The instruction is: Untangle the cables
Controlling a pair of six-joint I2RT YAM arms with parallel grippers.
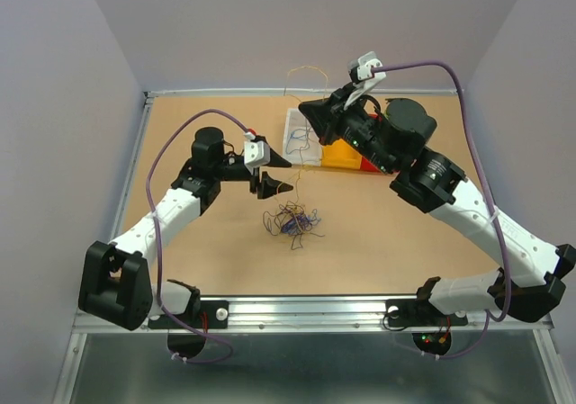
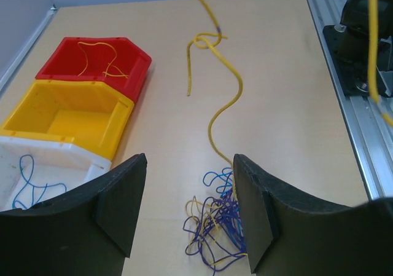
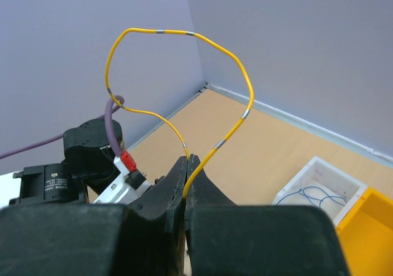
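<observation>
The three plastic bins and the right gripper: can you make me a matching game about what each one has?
Things
1. red plastic bin
2. yellow plastic bin
3. white plastic bin
4. right gripper

What it has
A. curly blue wire inside
B. looped yellow wire, pinched tight
C. nothing seen inside
D. short yellow wire inside

Pairs: 1-D, 2-C, 3-A, 4-B.
</observation>
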